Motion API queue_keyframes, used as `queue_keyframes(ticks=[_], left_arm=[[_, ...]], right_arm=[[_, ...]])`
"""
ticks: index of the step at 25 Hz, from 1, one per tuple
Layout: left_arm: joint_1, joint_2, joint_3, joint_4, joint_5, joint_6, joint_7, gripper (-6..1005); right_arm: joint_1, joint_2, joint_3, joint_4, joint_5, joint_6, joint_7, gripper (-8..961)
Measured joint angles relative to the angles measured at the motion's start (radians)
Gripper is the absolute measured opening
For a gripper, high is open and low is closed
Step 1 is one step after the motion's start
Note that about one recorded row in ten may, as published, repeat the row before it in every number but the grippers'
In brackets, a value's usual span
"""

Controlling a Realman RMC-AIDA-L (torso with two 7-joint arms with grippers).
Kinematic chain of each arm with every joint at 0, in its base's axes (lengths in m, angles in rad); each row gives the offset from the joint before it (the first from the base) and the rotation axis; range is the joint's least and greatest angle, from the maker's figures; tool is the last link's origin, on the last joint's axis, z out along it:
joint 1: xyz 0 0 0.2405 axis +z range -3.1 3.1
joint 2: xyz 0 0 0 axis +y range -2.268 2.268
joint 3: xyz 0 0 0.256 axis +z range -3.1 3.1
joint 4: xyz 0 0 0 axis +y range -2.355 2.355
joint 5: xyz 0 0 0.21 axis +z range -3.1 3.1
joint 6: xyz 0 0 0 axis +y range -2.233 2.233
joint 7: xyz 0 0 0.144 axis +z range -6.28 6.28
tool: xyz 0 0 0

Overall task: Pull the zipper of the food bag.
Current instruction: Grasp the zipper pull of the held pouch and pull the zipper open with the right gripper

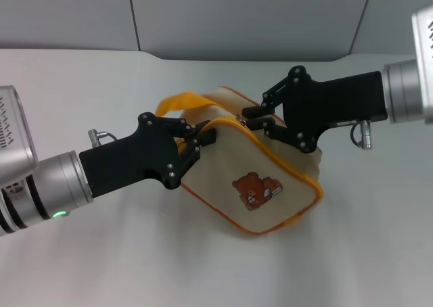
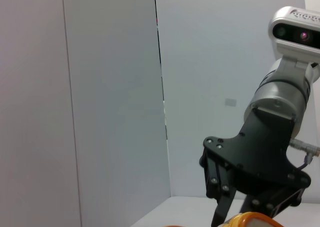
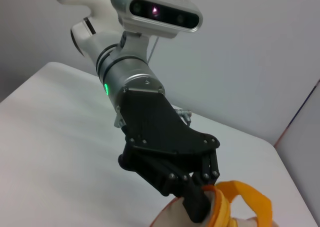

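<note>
The left gripper (image 1: 196, 145) is clamped on the food bag (image 1: 270, 185) at its 9 o'clock corner; the right gripper (image 1: 254, 117), fingers slightly apart and closing, sits on the zipper (image 1: 241, 123) at 12 o'clock.

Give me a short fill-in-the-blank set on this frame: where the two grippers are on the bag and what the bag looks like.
1. The left gripper clamps the food bag at the end with the orange-yellow ____.
2. The patch on the bag's side shows a brown ____.
3. The right gripper meets the bag along its ____ edge, at the zipper.
4. The bag rests on a ____ table.

Missing words: strap; bear; top; white
</note>
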Motion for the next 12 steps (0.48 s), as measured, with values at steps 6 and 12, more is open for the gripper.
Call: queue_keyframes(ticks=[6, 12], left_arm=[[0.011, 0.0, -0.002, -0.002, 0.0, 0.001, 0.002, 56], [0.021, 0.001, -0.007, 0.001, -0.001, 0.003, 0.002, 56]], right_arm=[[-0.012, 0.002, -0.036, 0.013, 0.012, 0.034, -0.017, 41], [-0.047, 0.002, -0.031, 0.009, 0.063, 0.032, -0.033, -2]])
